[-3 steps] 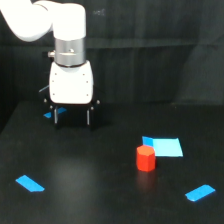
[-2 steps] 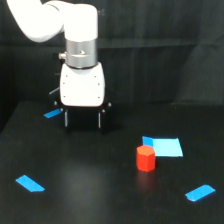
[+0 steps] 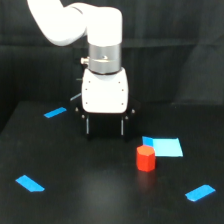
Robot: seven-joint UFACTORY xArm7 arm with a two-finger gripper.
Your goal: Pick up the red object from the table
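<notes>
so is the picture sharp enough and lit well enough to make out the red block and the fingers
Exterior view: soft overall, slightly blurred. The red object stands out brightly against the dark table, though its facets smear. The gripper has thin dark fingers that nearly merge with the black backdrop. The white arm looks bright and washed out.

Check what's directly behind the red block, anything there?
A blue tape rectangle lies flat on the table just behind the red block. The block hides the patch's near-left corner, so whether they touch can't be seen.
</notes>
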